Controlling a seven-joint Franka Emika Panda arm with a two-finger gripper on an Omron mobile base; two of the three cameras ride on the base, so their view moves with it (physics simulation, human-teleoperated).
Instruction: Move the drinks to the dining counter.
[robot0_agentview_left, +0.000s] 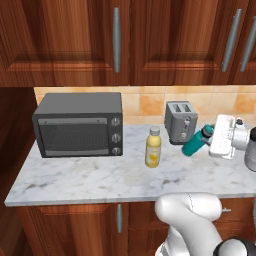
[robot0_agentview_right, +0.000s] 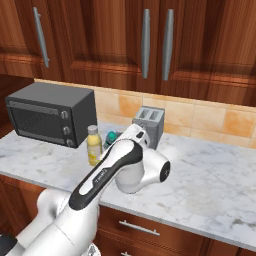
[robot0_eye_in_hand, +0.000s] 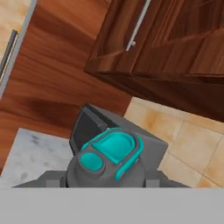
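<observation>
Gripper (robot0_agentview_left: 206, 135) is clamped on the small teal plastic bottle with the dark cap (robot0_agentview_left: 196, 142), holding it off the marble-topped bench (robot0_agentview_left: 75, 182), in front of the silver two-slot toaster (robot0_agentview_left: 180, 121). Bottle is tilted, not upright: in the left base view its long axis runs from the cap up at the hand down-left to the base, so the free end points away from the arm toward the small yellow bottle with the white cap (robot0_agentview_left: 153, 146). Hand view looks almost straight down that axis onto the bottle's dark end with its teal lid parts (robot0_eye_in_hand: 109, 159), sitting between the fingertips. Yellow bottle stands upright on the bench, well clear, between the dark grey toaster oven (robot0_agentview_left: 79, 124) and the toaster. Judgement: teal one is picked, transport is next; dining counter isn't in frame, so the base has to drive. Risk: tilted grip near the cap could let it swing or slip during the drive. Yellow bottle not yet handled.
</observation>
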